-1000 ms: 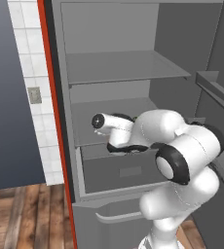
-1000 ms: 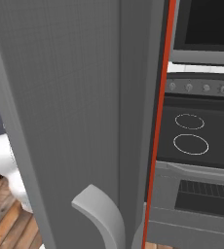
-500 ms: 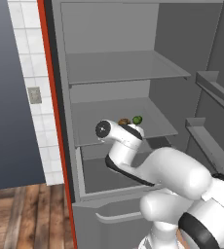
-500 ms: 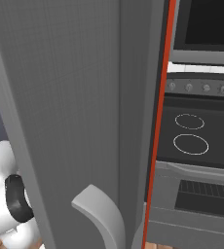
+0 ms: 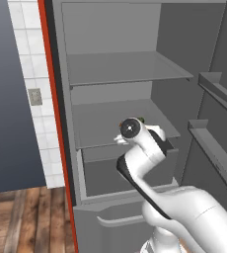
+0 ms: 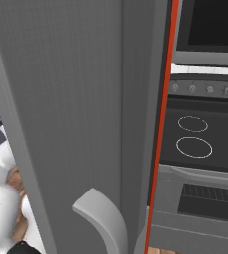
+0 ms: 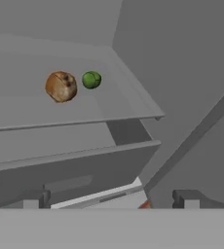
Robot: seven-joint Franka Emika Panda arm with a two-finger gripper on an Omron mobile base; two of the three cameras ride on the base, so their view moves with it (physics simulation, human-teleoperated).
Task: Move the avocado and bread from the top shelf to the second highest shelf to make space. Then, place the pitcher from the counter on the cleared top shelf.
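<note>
Bread (image 7: 61, 86) and avocado (image 7: 91, 79) side by side, just apart, around the middle of the second highest shelf (image 5: 98, 129), right above the boxy grey drawer (image 7: 70, 168); top shelf (image 5: 128, 69) bare in the left base view. Gripper (image 7: 109, 200) spread wide with nothing between its fingertips (image 7: 33, 199), aimed into the fridge at the drawer front below the two items. A speck of green (image 5: 141, 119) behind the white wrist in the left base view, probably the avocado; open fridge door (image 6: 66, 99) and stove (image 6: 205, 139) in the right base view.
</note>
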